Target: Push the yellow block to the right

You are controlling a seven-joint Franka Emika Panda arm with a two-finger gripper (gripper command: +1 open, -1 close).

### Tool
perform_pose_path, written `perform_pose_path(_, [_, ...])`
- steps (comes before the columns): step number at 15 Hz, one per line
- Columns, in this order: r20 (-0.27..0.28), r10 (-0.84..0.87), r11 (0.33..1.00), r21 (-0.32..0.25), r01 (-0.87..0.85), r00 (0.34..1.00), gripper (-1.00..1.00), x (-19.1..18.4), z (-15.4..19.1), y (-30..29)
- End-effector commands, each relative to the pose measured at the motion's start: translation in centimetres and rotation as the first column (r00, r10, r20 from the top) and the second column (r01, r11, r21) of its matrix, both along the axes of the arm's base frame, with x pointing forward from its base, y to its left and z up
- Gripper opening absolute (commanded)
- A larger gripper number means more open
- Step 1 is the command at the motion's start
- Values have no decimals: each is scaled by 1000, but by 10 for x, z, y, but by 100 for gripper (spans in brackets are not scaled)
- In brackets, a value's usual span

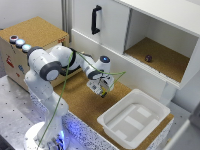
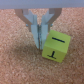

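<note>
In the wrist view the yellow block [image 2: 55, 47] lies on the cork surface [image 2: 20, 65]; it is a small cube with a dark dash on its top face. My gripper [image 2: 40, 45] is shut with nothing between the fingers. The fingertips are pressed together against the block's side. In the exterior view the gripper [image 1: 102, 90] reaches down to the cork board [image 1: 82, 102] in front of the cabinet, and the block is barely visible at its tips.
A white plastic tray [image 1: 116, 131] sits on the cork board toward the exterior view's right. Behind stands a white cabinet [image 1: 112, 22] whose open compartment holds a small dark purple object [image 1: 148, 58]. A cardboard box [image 1: 35, 30] with buttons stands at the left.
</note>
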State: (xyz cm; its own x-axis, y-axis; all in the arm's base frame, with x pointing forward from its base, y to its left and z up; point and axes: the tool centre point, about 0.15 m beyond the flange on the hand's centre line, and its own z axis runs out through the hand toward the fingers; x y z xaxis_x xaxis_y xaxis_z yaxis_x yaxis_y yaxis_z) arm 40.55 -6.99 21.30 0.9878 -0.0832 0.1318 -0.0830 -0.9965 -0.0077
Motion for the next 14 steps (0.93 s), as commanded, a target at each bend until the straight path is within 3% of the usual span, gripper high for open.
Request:
perform_pose_path(1, [65,-56,986,-156,66,996,-100,-26,2,6])
perform_pose_path(6, [49,-82,989,-121,87,995,-100,-32,-1,-4])
perform_pose_path(14, [60,-87,986,-135,94,994,-100,-19,-7,-27])
